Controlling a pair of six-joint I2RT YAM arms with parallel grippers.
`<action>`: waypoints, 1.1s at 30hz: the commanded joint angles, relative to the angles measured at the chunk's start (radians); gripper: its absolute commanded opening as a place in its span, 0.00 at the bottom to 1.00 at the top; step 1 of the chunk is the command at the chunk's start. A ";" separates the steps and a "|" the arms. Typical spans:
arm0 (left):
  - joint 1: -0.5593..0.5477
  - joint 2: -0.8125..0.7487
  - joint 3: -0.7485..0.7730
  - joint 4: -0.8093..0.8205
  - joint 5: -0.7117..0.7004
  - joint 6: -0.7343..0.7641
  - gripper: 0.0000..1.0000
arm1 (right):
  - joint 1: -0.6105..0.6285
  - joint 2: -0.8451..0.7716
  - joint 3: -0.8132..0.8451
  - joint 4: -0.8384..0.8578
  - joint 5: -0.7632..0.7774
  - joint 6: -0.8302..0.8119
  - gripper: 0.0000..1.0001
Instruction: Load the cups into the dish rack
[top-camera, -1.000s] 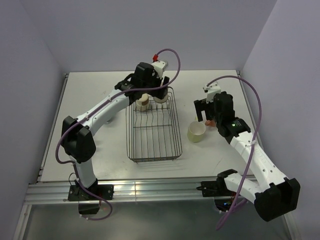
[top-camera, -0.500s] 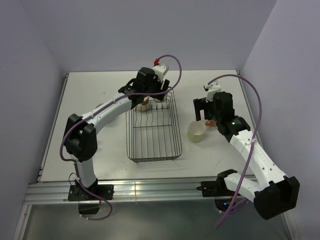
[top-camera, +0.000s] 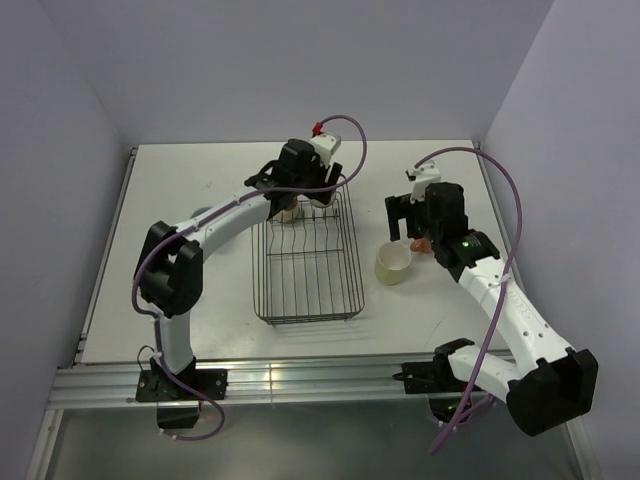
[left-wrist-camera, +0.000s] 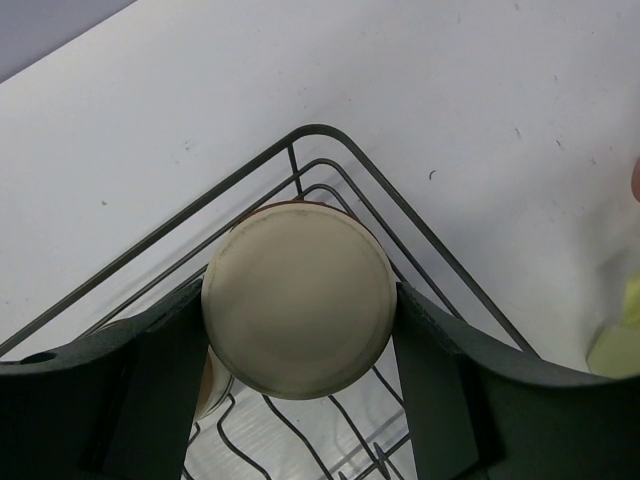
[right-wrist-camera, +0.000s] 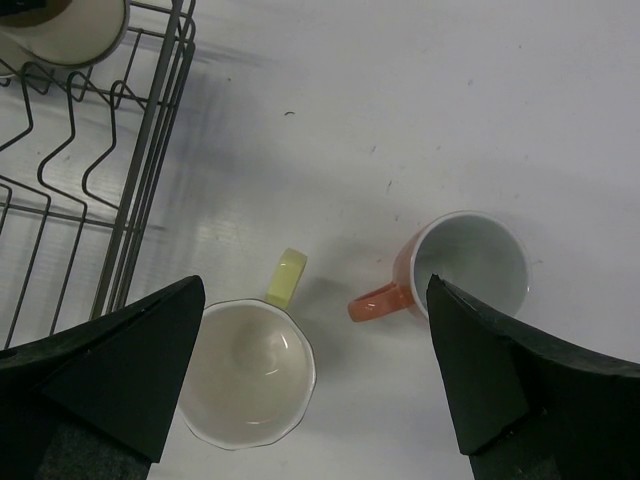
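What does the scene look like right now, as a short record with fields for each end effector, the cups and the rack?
left end effector: shut on tan tumbler, at far right corner of the dish rack
right end effector: open, above two mugs
pale yellow mug: upright on table, right of rack
salmon-pink mug: upright on table, apart from yellow mug
second tan cup: in rack, mostly hidden
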 joint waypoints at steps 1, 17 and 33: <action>-0.002 0.009 0.010 0.053 -0.010 -0.007 0.00 | -0.006 0.008 0.057 0.011 -0.017 0.014 1.00; 0.002 0.048 0.013 0.040 -0.003 -0.028 0.00 | -0.006 0.025 0.062 0.018 -0.037 0.025 1.00; 0.036 0.100 0.037 0.006 0.046 -0.063 0.00 | -0.008 0.047 0.069 0.032 -0.041 0.037 1.00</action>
